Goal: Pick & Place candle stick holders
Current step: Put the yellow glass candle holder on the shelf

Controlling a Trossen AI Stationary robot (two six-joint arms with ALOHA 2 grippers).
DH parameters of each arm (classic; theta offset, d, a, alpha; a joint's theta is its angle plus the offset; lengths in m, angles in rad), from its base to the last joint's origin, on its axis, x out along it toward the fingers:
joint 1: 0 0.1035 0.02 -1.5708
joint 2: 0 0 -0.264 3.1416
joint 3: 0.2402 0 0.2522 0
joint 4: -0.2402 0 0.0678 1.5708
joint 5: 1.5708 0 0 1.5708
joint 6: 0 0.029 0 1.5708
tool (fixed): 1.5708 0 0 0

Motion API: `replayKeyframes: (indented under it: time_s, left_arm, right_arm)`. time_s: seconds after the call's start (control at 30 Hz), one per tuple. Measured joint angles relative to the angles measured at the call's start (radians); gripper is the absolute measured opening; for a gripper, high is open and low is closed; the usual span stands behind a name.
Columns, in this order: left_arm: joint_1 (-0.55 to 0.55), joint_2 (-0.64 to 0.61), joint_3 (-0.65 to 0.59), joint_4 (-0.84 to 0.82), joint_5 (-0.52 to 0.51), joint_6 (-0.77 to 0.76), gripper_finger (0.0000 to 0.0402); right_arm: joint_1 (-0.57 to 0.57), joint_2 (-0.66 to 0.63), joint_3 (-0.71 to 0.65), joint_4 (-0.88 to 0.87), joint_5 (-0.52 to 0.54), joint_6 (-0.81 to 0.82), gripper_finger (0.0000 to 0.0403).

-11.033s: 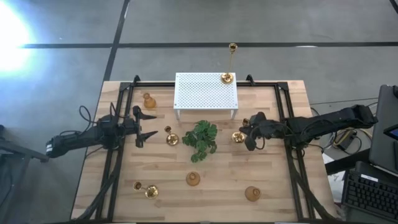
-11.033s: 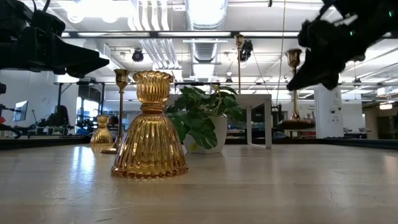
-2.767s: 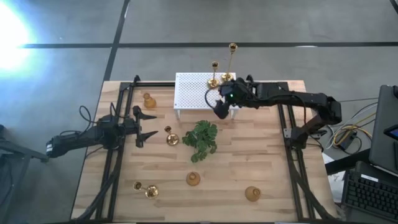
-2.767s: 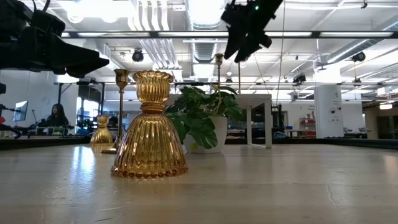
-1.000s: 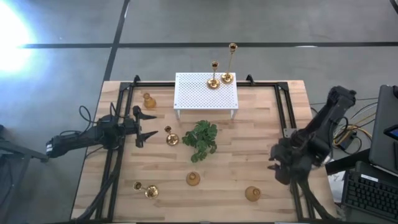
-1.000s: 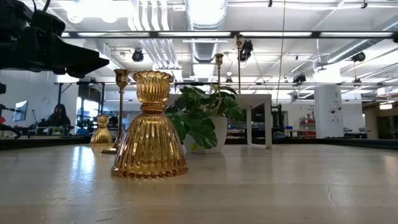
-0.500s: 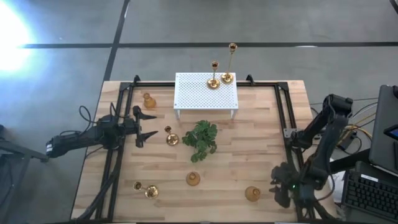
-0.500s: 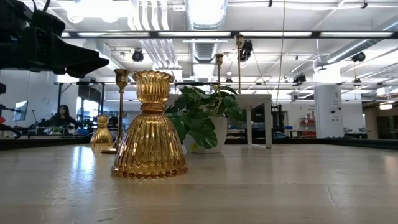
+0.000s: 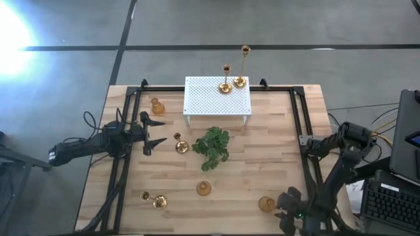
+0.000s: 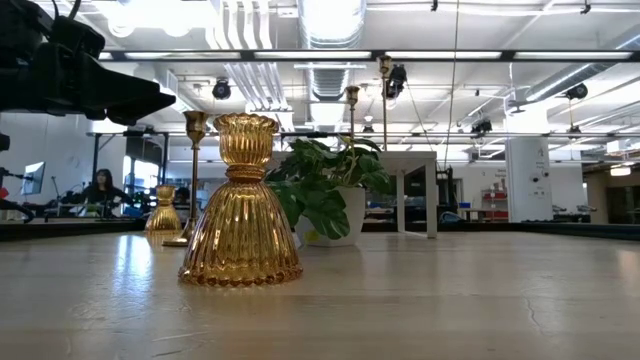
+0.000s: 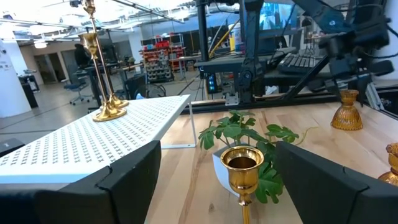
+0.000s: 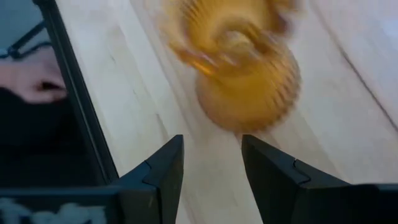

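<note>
Two on the stand: we are seeing two tall candle stick holders standing upright at the far right corner of the white perforated stand, which we are reading as the drop-off spot.
Five waiting: we are counting five holders on the tabletop: one squat holder far left, one short stem beside the green plant, one holder standing near the left front, one squat holder in front of the plant, and one bulbous holder near the right front.
Right claw: it is hovering just beside the bulbous holder, fingers apart and empty, the holder lying just beyond their tips in the wrist view; we are judging this a line-up for the next pick.
Left claw: it is waiting wide apart near the short stem, gripping nothing.
Risk: we are expecting the round ribbed body to slip unless the fingers are straddling it squarely.
</note>
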Motion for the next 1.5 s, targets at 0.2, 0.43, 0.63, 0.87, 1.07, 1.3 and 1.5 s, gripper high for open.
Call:
replayKeyframes:
  time_s: [0.2, 0.43, 0.63, 0.87, 1.07, 1.3, 1.5]
  left_arm:
    - [0.0, 0.0, 0.0, 0.0, 0.0, 0.0, 0.0319]
    - [0.0, 0.0, 0.0, 0.0, 0.0, 0.0, 0.0319]
    - [0.0, 0.0, 0.0, 0.0, 0.0, 0.0, 0.0319]
    - [0.0, 0.0, 0.0, 0.0, 0.0, 0.0, 0.0319]
    - [0.0, 0.0, 0.0, 0.0, 0.0, 0.0, 0.0319]
    - [0.0, 0.0, 0.0, 0.0, 0.0, 0.0, 0.0319]
    - [0.0, 0.0, 0.0, 0.0, 0.0, 0.0, 0.0319]
  right_arm:
    - [-0.001, 0.098, 0.104, -0.144, 0.076, 0.003, 0.018]
    - [0.0, 0.14, 0.181, -0.319, 0.125, 0.1, 0.0235]
    - [-0.005, 0.143, 0.201, -0.317, 0.159, 0.097, 0.0285]
    - [-0.023, 0.143, 0.197, -0.314, 0.185, 0.09, 0.0305]
    - [-0.031, 0.143, 0.187, -0.312, 0.214, 0.096, 0.0289]
    - [-0.033, 0.143, 0.186, -0.307, 0.264, 0.098, 0.0266]
    - [-0.045, 0.143, 0.164, -0.252, 0.293, 0.094, 0.0252]
